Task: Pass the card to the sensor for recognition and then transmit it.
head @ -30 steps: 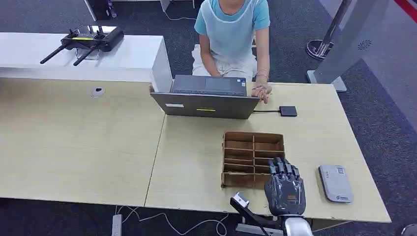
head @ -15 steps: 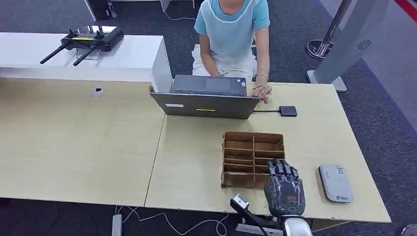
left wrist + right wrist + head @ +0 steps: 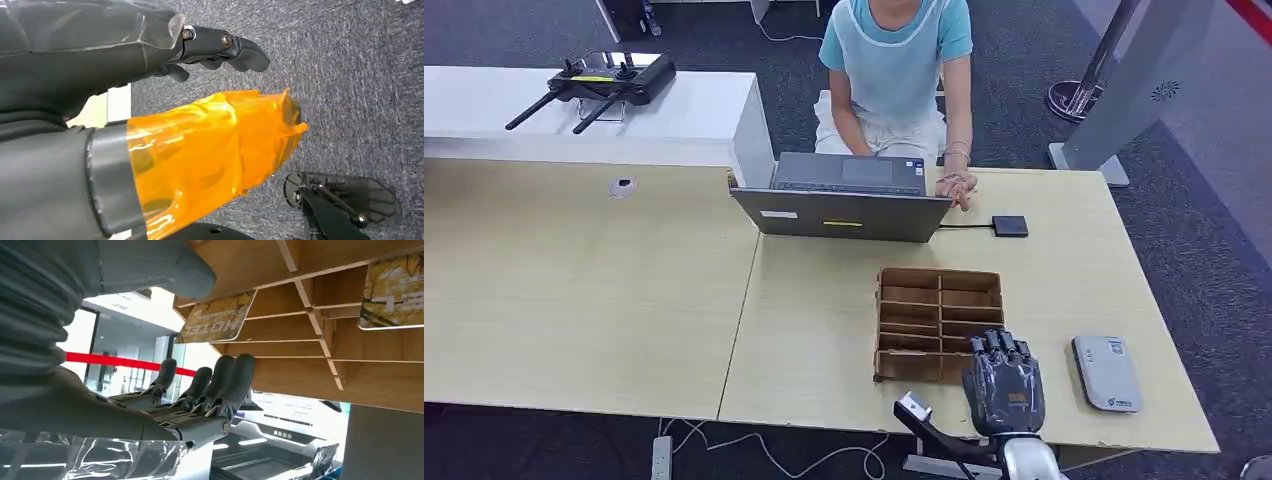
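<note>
A pale wooden table (image 3: 604, 300) is seen spanning the head view, with a white counter (image 3: 694, 110) behind its left part. A person (image 3: 894, 60) is seated at the far edge, one hand resting on the table beside an open laptop (image 3: 844, 212). A remote controller (image 3: 604, 80) with two antennas is noted on the counter.

Near the table's front edge a brown slotted card rack (image 3: 924, 310) is placed, divided into two columns of compartments. To its right, well apart, a grey card sensor (image 3: 1106, 373) lies flat. A small black box (image 3: 1010, 226) is cabled to the laptop.

The right hand (image 3: 1003, 385) is held at the rack's near right corner, back upward, fingers half bent together toward the slots. In the right wrist view the fingers (image 3: 220, 385) are seen partly curled and slightly apart, with nothing held. A card (image 3: 216, 317) with gold print is seen standing in a rack compartment just beyond the fingertips, not touched; a second card (image 3: 395, 290) sits in another compartment.

The left hand (image 3: 150, 40) is seen over grey carpet (image 3: 350, 75), thumb wrapped in orange film (image 3: 210, 150), fingers loosely curled, nothing in its hold.
</note>
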### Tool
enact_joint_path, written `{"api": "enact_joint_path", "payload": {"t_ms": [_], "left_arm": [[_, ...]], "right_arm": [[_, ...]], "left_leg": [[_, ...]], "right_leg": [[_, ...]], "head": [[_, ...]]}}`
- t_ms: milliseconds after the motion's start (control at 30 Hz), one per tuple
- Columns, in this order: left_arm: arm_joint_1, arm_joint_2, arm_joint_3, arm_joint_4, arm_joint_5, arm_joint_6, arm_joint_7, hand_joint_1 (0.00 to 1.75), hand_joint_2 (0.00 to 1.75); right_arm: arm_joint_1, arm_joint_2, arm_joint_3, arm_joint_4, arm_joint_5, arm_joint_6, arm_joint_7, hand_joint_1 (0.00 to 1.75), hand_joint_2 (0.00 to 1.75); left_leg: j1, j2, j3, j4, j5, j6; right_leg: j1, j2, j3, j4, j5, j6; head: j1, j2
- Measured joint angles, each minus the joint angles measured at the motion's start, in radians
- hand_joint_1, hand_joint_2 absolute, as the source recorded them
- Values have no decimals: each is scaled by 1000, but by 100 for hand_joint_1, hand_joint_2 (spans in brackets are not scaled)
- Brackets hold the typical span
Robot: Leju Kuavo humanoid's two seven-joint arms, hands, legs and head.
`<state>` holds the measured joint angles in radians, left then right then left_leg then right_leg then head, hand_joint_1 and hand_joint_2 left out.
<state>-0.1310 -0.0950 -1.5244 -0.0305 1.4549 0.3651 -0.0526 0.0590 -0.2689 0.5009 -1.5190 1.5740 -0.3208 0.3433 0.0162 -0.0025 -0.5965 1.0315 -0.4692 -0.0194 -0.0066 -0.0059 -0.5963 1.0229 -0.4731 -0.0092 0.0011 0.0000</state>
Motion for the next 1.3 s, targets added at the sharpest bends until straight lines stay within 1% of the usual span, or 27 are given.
{"api": "enact_joint_path", "payload": {"t_ms": [67, 100, 167, 200, 267, 300, 367, 433, 567, 700, 767, 800, 833, 967, 1000, 1100, 1133, 1300], "left_arm": [[0, 0, 0, 0, 0, 0, 0, 0, 0], [0, 0, 0, 0, 0, 0, 0, 0, 0], [0, 0, 0, 0, 0, 0, 0, 0, 0], [0, 0, 0, 0, -1, 0, 0, 0, 0], [0, 0, 0, 0, -1, 0, 0, 0, 0], [0, 0, 0, 0, -1, 0, 0, 0, 0], [0, 0, 0, 0, -1, 0, 0, 0, 0], [0, 0, 0, 0, -1, 0, 0, 0, 0], [0, 0, 0, 0, -2, 0, 0, 0, 0], [0, 0, 0, 0, -3, 0, 0, 0, 0], [0, 0, 0, 0, -3, 0, 0, 0, 0], [0, 0, 0, 0, -3, 0, 0, 0, 0], [0, 0, 0, 0, -3, 0, 0, 0, 0], [0, 0, 0, 0, -3, -2, 0, 0, 0], [0, 0, 0, 0, -3, -2, 0, 0, 0], [0, 0, 0, 0, -3, -2, 0, 0, 0], [0, 0, 0, 0, -4, -2, 0, 0, 0], [0, 0, 0, 0, -6, -2, 0, 0, 0]], "right_arm": [[-1, 0, 0, 0, 0, 0, 1, 89, 175], [-2, 0, 0, 0, 0, 0, 2, 94, 175], [-3, 0, 0, 0, 0, 0, 4, 94, 175], [-5, 0, 0, 2, 0, 0, 4, 98, 175], [-6, 0, 0, 3, 0, 0, 5, 99, 175], [-6, 0, 0, 3, 0, 0, 5, 105, 175], [-6, 0, 0, 3, 0, -1, 5, 105, 175], [-6, 0, 0, 3, 0, -1, 6, 113, 175], [-6, 0, 0, 3, 0, -1, 15, 113, 175], [-7, 0, 0, 3, 0, -1, 22, 127, 175], [-7, 0, 0, 3, 0, -1, 23, 129, 175], [-8, 0, 0, 3, 0, -1, 24, 134, 175], [-8, 0, 1, 3, 0, -1, 26, 131, 175], [-14, 0, 1, 3, 0, -3, 37, 140, 175], [-15, 0, 1, 3, 0, -4, 39, 136, 175], [-17, 0, 2, 3, 0, -14, 42, 140, 175], [-17, 0, 1, 3, 0, -19, 39, 143, 175], [-17, 0, 0, 2, 0, -39, 18, 145, 175]], "left_leg": [[0, 0, 0, 0, 0, 0], [0, 0, 0, 0, 0, 0], [0, 0, 0, 0, 0, 0], [0, 0, 0, 0, 0, 0], [0, 0, 0, 0, 0, 0], [0, 0, 0, 0, 0, 0], [0, 0, 0, 0, 0, 0], [0, 0, 0, 0, 0, 0], [0, 0, 0, 0, 0, 0], [0, 0, 0, 0, 0, 0], [0, 0, 0, 0, 0, 0], [0, 0, 0, 0, 0, 0], [0, 0, 0, 0, 0, 0], [0, 0, 0, 0, 0, 0], [0, 0, 0, 0, 0, 0], [0, 0, 0, 0, 0, 0], [0, 0, 0, 0, 0, 0], [0, 0, 0, 0, 0, 0]], "right_leg": [[0, 0, 0, 0, 0, 0], [0, 0, 0, 0, 0, 0], [0, 0, 0, 0, 0, 0], [0, 0, 0, 0, 0, 0], [0, 0, 0, 0, 0, 0], [0, 0, 0, 0, 0, 0], [0, 0, 0, 0, 0, 0], [0, 0, 0, 0, 0, 0], [0, 0, 0, 0, 0, 0], [0, 0, 0, 0, 0, 0], [0, 0, 0, 0, 0, 0], [0, 0, 0, 0, 0, 0], [0, 0, 0, 0, 0, 0], [0, 0, 0, 0, 0, 0], [0, 0, 0, 0, 0, 0], [0, 0, 0, 0, 0, 0], [0, 0, 0, 0, 0, 0], [0, 0, 0, 0, 0, 0]], "head": [[0, 0], [0, 0], [0, 0], [0, 0], [0, 0], [0, 0], [0, 0], [0, 0], [0, 0], [0, 0], [0, 0], [0, 0], [0, 0], [0, 0], [0, 0], [0, 0], [0, 0], [0, 0]]}}
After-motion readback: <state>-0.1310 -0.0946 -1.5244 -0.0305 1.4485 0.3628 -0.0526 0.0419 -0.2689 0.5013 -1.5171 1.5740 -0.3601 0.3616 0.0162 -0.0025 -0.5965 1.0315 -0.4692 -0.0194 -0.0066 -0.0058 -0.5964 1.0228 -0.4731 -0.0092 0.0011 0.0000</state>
